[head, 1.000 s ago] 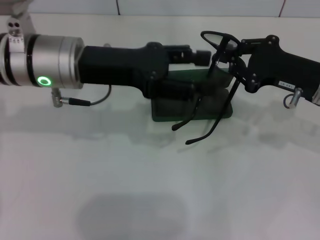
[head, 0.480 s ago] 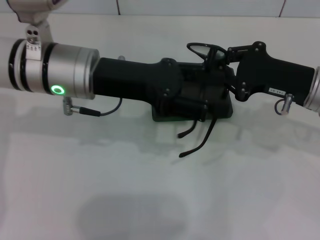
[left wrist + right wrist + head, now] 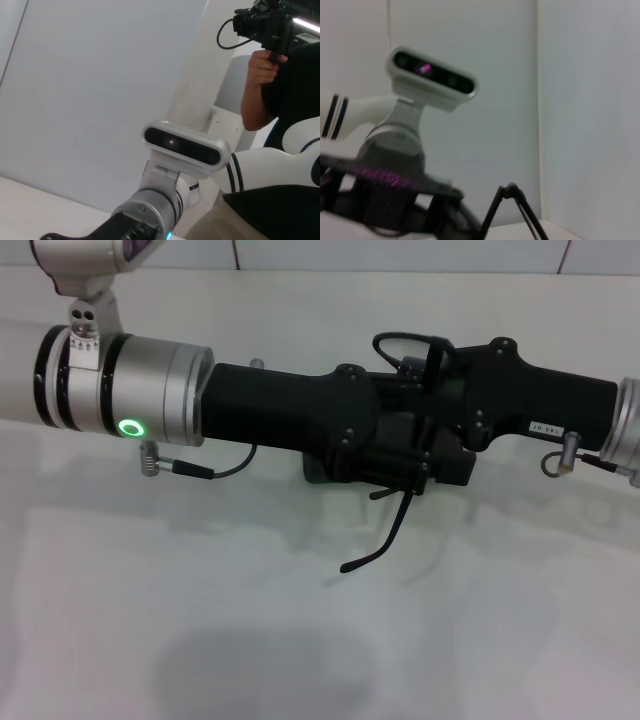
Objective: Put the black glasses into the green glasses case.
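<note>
White table (image 3: 300, 640), both pincers over green glasses case (image 3: 318, 472), black glasses (image 3: 385, 540)

Both arms reach in level and meet mid-table.
Left gripper (image 3: 405, 455) and right gripper (image 3: 440, 390) overlap, wrists horizontal.

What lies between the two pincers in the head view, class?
In the head view, the black glasses lie between the left pincer and the right pincer, over the green glasses case; one temple hangs below toward the table.
</note>
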### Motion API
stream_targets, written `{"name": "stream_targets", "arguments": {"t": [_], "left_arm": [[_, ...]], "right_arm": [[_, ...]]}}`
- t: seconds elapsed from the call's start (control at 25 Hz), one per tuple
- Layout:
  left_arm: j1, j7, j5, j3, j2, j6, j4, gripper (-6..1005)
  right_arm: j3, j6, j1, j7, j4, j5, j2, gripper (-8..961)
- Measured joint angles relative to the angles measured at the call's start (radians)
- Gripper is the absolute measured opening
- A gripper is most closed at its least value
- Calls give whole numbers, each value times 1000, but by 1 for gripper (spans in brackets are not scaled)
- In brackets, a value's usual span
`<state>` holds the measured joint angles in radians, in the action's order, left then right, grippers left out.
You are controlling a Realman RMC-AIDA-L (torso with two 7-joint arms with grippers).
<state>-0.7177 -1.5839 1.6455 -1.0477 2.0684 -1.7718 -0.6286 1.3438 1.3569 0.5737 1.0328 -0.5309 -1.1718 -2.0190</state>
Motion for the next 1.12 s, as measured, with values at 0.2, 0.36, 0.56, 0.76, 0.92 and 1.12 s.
{"name": "stream_targets", "arguments": {"t": [0.2,0.36,0.56,0.76,0.92,1.12], "left_arm": [[3,4,-4,0,3,-6,0,826],[6,6,-2,0,3,-8,0,826],[9,8,2,0,4,-8,0,825],[10,17,8,0,7,-8,0,825],[9,21,8,0,7,-8,0,826],[8,21,8,-1,4,-8,0,826]], "right_arm": [[-4,-7,10,106,-3,7,6,107],[-13,-11,19,167,-2,5,9,107],[-16,-1,23,207,0,0,11,107],[-11,40,24,239,1,-20,15,107],[-12,48,25,252,3,-44,16,107],[-16,42,26,253,12,-58,18,107]]}}
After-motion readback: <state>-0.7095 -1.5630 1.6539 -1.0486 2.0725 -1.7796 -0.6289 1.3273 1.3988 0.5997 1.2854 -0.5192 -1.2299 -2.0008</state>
